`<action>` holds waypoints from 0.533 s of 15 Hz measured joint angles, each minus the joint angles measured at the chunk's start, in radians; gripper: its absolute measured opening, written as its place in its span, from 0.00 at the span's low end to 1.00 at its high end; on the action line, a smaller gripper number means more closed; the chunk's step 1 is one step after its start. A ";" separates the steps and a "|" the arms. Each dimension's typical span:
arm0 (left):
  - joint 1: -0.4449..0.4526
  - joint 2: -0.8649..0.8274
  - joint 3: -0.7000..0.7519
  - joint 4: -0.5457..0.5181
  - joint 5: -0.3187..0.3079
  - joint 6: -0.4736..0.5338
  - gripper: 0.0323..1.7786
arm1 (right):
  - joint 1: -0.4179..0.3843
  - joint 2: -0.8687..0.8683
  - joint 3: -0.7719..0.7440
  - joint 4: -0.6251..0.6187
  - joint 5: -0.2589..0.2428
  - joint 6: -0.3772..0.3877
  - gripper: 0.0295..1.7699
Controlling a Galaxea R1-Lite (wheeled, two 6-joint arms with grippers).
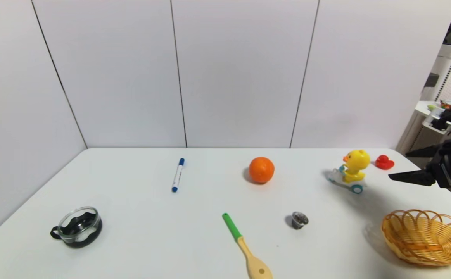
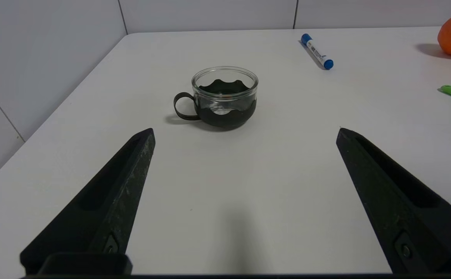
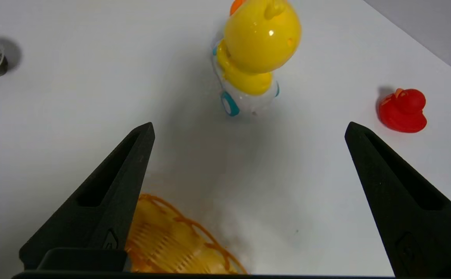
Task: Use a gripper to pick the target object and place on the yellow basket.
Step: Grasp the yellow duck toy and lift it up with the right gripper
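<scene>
Done so far: nothing was picked up yet; the yellow duck toy stood on the surface on its own wheels.
Right tool: the right tool hung wide open and empty in the air, near the duck but not touching it (the duck's back faced it).
Left tool: the left tool was wide open too, parked near the glass cup.
Left to do: grab the duck, lift it, and set it in the yellow basket.
Room: the small red duck sat just beside the toy, near the far right edge.
Basket spot: it sat at the near right corner, close to the edge, empty inside.
</scene>
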 joint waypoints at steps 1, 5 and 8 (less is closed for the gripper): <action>0.000 0.000 0.000 0.000 0.000 0.000 0.95 | -0.001 0.014 -0.009 0.004 -0.001 0.007 0.96; 0.000 0.000 0.000 0.000 0.000 0.000 0.95 | -0.001 0.061 0.014 0.011 -0.001 0.019 0.96; 0.000 0.000 0.000 0.000 0.000 0.000 0.95 | 0.003 0.101 0.015 0.024 0.005 0.043 0.96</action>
